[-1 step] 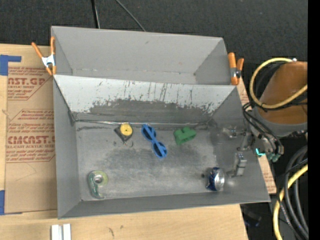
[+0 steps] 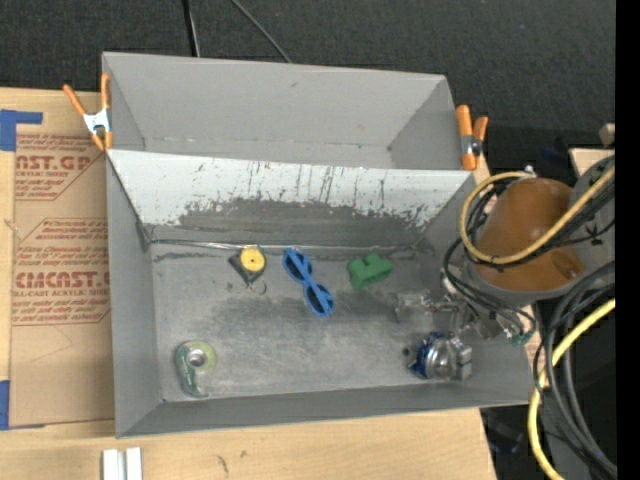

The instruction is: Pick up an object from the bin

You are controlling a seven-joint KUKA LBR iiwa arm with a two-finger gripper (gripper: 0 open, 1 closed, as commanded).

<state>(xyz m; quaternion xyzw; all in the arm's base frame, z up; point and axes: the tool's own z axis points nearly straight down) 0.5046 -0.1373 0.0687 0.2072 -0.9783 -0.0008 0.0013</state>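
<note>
gripper (image 2: pixel 452 320) down in the bin (image 2: pixel 300 128) right of the green block (image 2: pixel 369 270), can't tell if it's spread or closed, shiny blue-and-silver thing (image 2: pixel 438 358) just beside it, front-right of the block, blue piece (image 2: pixel 308 281) and yellow disc (image 2: pixel 250 261) left of the block

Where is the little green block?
In the camera view, the green block lies on the floor of the bin, toward the back wall and right of the middle. The blue toy glasses lie just to its left.

disc (image 2: pixel 250 261) left of glasses (image 2: pixel 308 281), block (image 2: pixel 369 270) right
</note>
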